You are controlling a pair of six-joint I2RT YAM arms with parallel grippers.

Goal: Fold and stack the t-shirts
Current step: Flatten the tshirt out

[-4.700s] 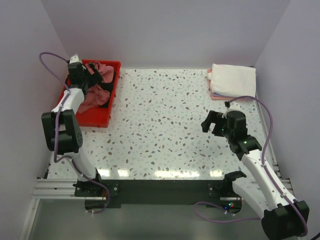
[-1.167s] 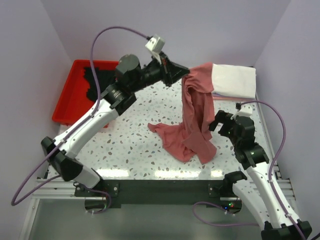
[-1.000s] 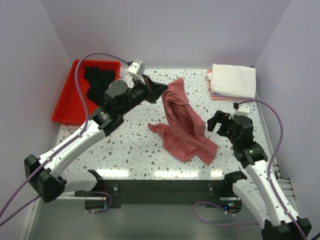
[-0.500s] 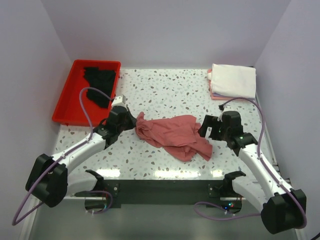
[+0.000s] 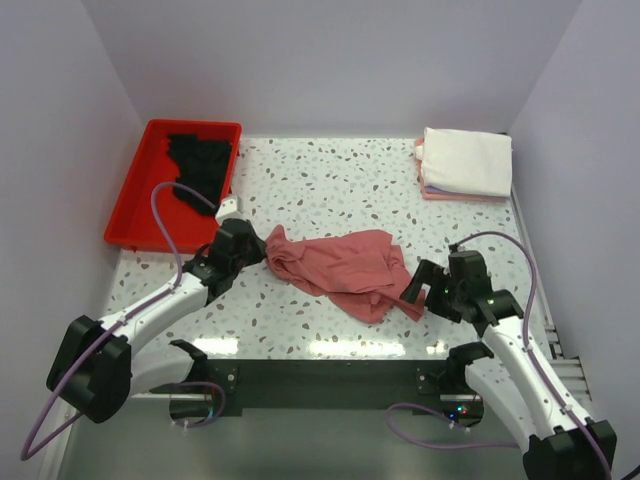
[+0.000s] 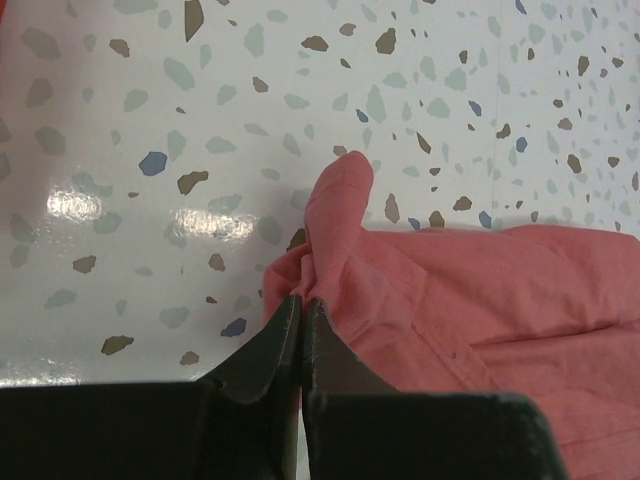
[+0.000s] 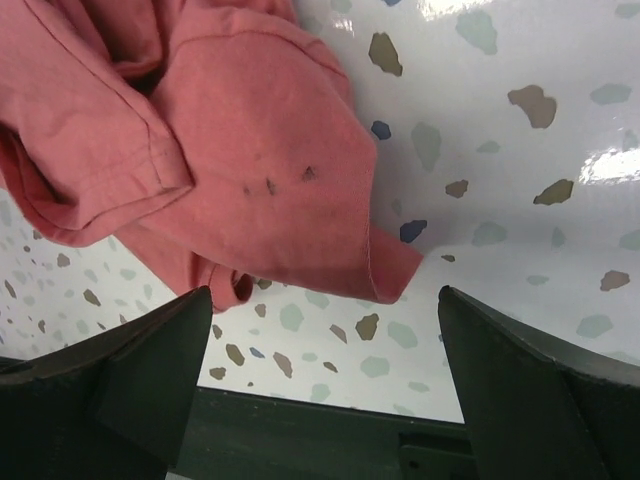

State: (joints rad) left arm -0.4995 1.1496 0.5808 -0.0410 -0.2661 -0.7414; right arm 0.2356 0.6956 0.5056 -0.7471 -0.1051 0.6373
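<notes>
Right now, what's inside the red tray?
Only a crumpled black t-shirt shows in the red tray, toward its far end. Anything beneath it is covered.

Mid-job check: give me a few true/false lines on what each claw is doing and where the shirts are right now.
1. The left claw is shut on an edge of the dusty-rose shirt. True.
2. The right claw is clamped on that shirt too. False: its jaws stand wide open at the shirt's near right corner.
3. The black shirt lies in the red tray. True.
4. The dusty-rose shirt is neatly folded. False: it lies crumpled mid-table.
5. The white shirt is in the tray. False: it sits folded at the far right corner, on a pinkish shirt.
</notes>
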